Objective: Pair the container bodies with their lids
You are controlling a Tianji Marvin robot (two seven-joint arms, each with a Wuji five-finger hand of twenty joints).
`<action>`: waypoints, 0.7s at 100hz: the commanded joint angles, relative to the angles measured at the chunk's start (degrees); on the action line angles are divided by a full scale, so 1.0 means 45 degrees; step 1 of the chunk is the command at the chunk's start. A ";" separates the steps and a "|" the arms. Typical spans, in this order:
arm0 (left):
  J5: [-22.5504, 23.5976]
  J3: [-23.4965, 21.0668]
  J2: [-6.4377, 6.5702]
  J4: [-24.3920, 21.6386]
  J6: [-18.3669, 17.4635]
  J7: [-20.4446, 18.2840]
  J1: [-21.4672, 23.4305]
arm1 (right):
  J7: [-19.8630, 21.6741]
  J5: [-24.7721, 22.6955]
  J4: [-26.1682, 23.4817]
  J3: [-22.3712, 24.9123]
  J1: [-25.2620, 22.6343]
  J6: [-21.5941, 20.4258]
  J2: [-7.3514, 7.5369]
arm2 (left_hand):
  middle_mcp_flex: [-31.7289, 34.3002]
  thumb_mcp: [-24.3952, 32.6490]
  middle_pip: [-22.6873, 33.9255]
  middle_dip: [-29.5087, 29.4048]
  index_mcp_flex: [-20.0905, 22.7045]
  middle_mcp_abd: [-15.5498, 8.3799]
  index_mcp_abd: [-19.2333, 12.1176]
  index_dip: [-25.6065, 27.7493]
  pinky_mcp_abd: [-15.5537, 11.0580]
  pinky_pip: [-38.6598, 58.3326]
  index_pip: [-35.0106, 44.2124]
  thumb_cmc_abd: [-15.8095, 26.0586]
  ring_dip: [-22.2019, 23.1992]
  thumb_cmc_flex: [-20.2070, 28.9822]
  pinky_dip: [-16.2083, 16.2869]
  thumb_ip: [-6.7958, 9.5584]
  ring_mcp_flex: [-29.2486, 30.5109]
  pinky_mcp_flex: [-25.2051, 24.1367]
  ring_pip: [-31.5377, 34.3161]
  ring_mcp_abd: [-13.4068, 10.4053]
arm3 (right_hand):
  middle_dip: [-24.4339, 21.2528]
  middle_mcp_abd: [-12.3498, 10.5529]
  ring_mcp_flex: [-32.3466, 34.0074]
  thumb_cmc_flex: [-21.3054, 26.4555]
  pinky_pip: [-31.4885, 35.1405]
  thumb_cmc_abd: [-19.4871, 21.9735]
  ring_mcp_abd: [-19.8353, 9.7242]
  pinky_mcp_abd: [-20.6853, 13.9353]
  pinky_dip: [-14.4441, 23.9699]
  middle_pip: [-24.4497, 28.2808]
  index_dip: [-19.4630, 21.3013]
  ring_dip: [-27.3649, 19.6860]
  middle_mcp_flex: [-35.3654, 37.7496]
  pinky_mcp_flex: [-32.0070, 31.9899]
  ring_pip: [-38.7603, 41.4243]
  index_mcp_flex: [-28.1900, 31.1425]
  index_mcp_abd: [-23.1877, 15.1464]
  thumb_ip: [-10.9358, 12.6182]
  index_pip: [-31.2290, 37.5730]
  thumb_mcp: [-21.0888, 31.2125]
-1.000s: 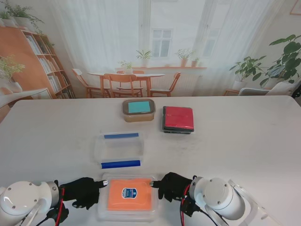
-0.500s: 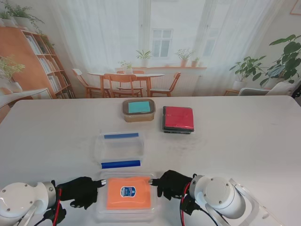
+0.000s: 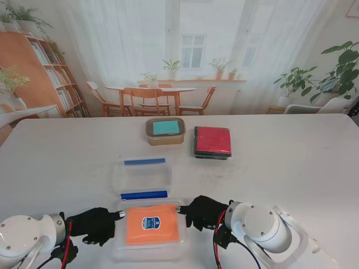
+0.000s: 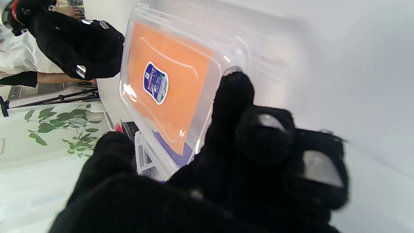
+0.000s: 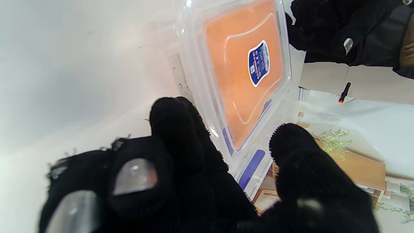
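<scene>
A: Since both hands pinch it, where's the orange lid (image 3: 152, 224)?
B: Nearest me, between them. Left hand (image 3: 96, 225) has fingers (image 4: 231, 97) closed on its left edge, right hand (image 3: 205, 211) has fingers (image 5: 176, 126) closed on its right edge. Looks lifted off the surface (image 3: 291, 168), though I can't tell how high.

A: Key relation?
B: Clear container body (image 3: 142, 175) with blue clips lies just beyond the lid, farther from me. The lid's far edge is still short of the near blue clip (image 3: 143, 195). So the target is straight ahead of the fingers, slightly left of lid centre.

A: Long axis?
B: Body runs left-right. The lid is roughly square, its wider side left-right too, so my guess is no turn is needed, only a push away from me and then down.

A: Nearer hand?
B: Neither; both are level and share the load. The body sits a touch toward the left hand.

A: Counts?
B: One orange lid, one open clear body, two blue clips on it. Farther off: one teal-lidded container (image 3: 165, 130), one red-lidded container (image 3: 212, 141), both already closed, side by side. Two hands.

A: Left to do?
B: Judging by that, only this pair.
</scene>
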 commanded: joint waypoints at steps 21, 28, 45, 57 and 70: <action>-0.0293 0.0232 -0.0299 -0.0499 -0.0151 -0.0100 -0.0179 | 0.0464 0.0477 -0.0332 -0.0403 0.0437 -0.0122 -0.0412 | -0.0195 -0.0269 0.0530 -0.0038 0.0542 -0.0964 -0.4217 -0.0326 -0.3038 0.3258 -0.1069 -0.0079 0.0037 -0.0530 -0.0194 -0.0449 0.0003 0.0206 0.0810 0.1041 | 0.0000 0.1082 -0.0011 -0.0075 0.2700 -0.0305 -0.1336 -0.4743 0.0008 0.0785 -0.0096 0.0007 0.0338 0.0610 0.1202 0.0406 0.0241 0.0026 -0.0382 0.0121; -0.0247 0.0231 -0.0296 -0.0488 -0.0141 -0.0101 -0.0252 | 0.0473 0.0606 -0.0261 -0.0446 0.0581 -0.0091 -0.0435 | -0.0191 -0.0263 0.0530 -0.0037 0.0551 -0.0963 -0.4231 -0.0326 -0.3037 0.3258 -0.1068 -0.0089 0.0037 -0.0513 -0.0193 -0.0446 0.0004 0.0206 0.0810 0.1044 | -0.0001 0.1080 -0.0011 -0.0075 0.2700 -0.0299 -0.1336 -0.4744 0.0008 0.0779 -0.0096 0.0007 0.0338 0.0610 0.1202 0.0406 0.0245 0.0026 -0.0384 0.0125; -0.0220 0.0258 -0.0294 -0.0423 -0.0112 -0.0104 -0.0457 | 0.0401 0.0793 -0.0102 -0.0573 0.0914 -0.0067 -0.0500 | -0.0185 -0.0270 0.0533 -0.0035 0.0552 -0.0984 -0.4224 -0.0323 -0.3036 0.3258 -0.1061 -0.0074 0.0037 -0.0532 -0.0190 -0.0447 0.0009 0.0213 0.0814 0.1031 | 0.0004 0.1086 -0.0011 -0.0075 0.2700 -0.0312 -0.1336 -0.4735 0.0021 0.0779 -0.0095 0.0008 0.0342 0.0612 0.1202 0.0417 0.0239 0.0026 -0.0379 0.0127; -0.0203 0.0302 -0.0294 -0.0318 -0.0076 -0.0099 -0.0670 | 0.0414 0.0946 0.0043 -0.0669 0.1201 -0.0020 -0.0534 | -0.0179 -0.0268 0.0530 -0.0036 0.0547 -0.0972 -0.4234 -0.0322 -0.3040 0.3258 -0.1062 -0.0093 0.0036 -0.0524 -0.0190 -0.0445 0.0009 0.0219 0.0814 0.1028 | 0.0006 0.1078 -0.0011 -0.0082 0.2700 -0.0306 -0.1336 -0.4732 0.0028 0.0777 -0.0094 0.0009 0.0348 0.0612 0.1202 0.0410 0.0234 0.0026 -0.0381 0.0132; -0.0168 0.0374 -0.0298 -0.0173 -0.0019 -0.0074 -0.0922 | 0.0386 0.1101 0.0241 -0.0780 0.1521 0.0037 -0.0589 | -0.0175 -0.0267 0.0532 -0.0034 0.0566 -0.0986 -0.4226 -0.0319 -0.3045 0.3258 -0.1051 -0.0093 0.0034 -0.0524 -0.0190 -0.0444 0.0023 0.0224 0.0816 0.1006 | 0.0008 0.1080 -0.0010 -0.0073 0.2700 -0.0319 -0.1336 -0.4734 0.0025 0.0774 -0.0093 0.0009 0.0347 0.0610 0.1202 0.0414 0.0245 0.0026 -0.0381 0.0139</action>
